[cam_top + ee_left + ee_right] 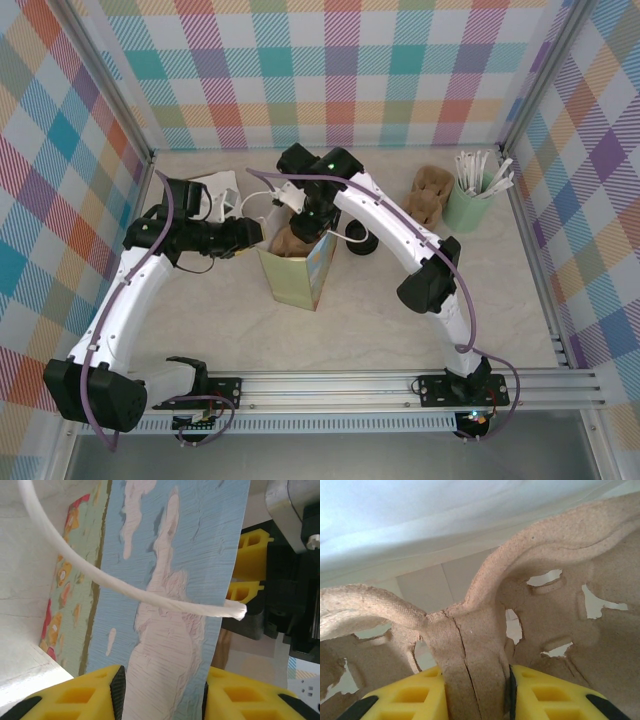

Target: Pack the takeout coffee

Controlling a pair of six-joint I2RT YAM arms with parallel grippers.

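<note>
The takeout coffee (pixel 359 243) shows as a round black lid on the table just right of the paper bag (pixel 300 280), partly under my right arm. The bag stands upright, printed blue and green, its mouth open. My left gripper (pixel 252 236) is at the bag's upper left edge. In the left wrist view the blue bag wall (pixel 165 580) fills the gap between the pads of my left gripper (pixel 162 685). My right gripper (pixel 305 230) is over the bag's mouth, shut on a brown pulp cup carrier (pixel 288 243). The carrier's centre rib (pixel 475 655) is pinched in my right gripper (pixel 477 685).
A pale mint cup of white sticks (pixel 470 198) stands at the back right, with more brown pulp carriers (pixel 430 195) beside it. A white object (pixel 222 190) sits behind my left gripper. The bag's white cord handle (pixel 125 587) hangs across the left wrist view. Plaid walls enclose the table.
</note>
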